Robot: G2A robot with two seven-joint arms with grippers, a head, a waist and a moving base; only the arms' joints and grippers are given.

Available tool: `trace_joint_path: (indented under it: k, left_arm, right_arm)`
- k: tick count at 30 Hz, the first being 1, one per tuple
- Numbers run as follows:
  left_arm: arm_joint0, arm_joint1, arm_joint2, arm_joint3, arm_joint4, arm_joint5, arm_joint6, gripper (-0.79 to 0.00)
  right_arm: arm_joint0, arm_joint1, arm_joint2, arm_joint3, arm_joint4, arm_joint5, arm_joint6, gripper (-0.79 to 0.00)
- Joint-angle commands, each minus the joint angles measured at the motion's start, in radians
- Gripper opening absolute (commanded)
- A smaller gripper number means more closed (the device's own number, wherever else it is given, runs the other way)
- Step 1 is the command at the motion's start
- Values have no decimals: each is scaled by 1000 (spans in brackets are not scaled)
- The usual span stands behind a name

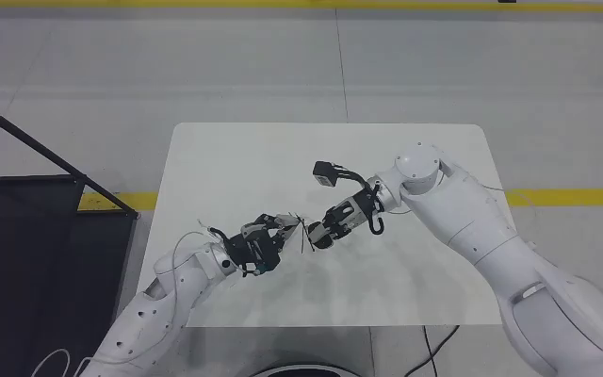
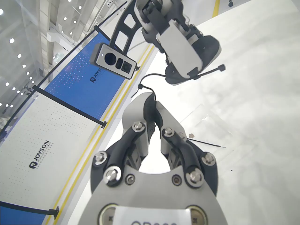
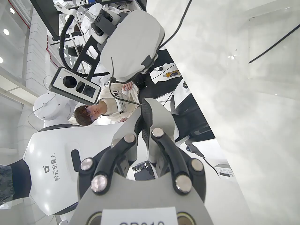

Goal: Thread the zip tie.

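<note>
Above the white table (image 1: 396, 170), both grippers meet tip to tip over its front middle. My left gripper (image 1: 281, 232) (image 2: 151, 99) is shut on a black zip tie (image 2: 150, 75). The tie's small head (image 2: 140, 86) sits just beyond the fingertips, with a short end poking past it. From there the thin strap arcs over into my right gripper (image 1: 317, 236) (image 2: 181, 77) (image 3: 144, 105), which is shut on it. Another black head on a stalk (image 2: 221, 67) sticks out of the right gripper's far side. A long strap end (image 3: 185, 15) trails from the left gripper (image 3: 138, 71).
A loose black zip tie (image 3: 274, 45) (image 2: 206, 143) lies flat on the table beside a clear plastic piece (image 3: 269, 12). A dark panel with a black frame (image 1: 47, 264) stands off the table's left edge. The table's far half is bare.
</note>
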Motion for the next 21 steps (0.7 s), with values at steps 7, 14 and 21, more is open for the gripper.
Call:
trace_joint_path:
  k: [7, 14, 21]
  left_arm:
    - [-6, 0, -5, 7, -24, -20, -6, -785]
    - [-10, -1, -10, 20, -86, -57, 8, -785]
    - [-17, -1, -42, 42, -241, -153, 31, -785]
  right_arm:
    - [-11, 10, 15, -8, 5, -26, 0, -428]
    - [-33, 26, 54, -3, 27, -76, 0, -428]
    - [-71, 59, 112, 8, -42, -150, -47, -157]
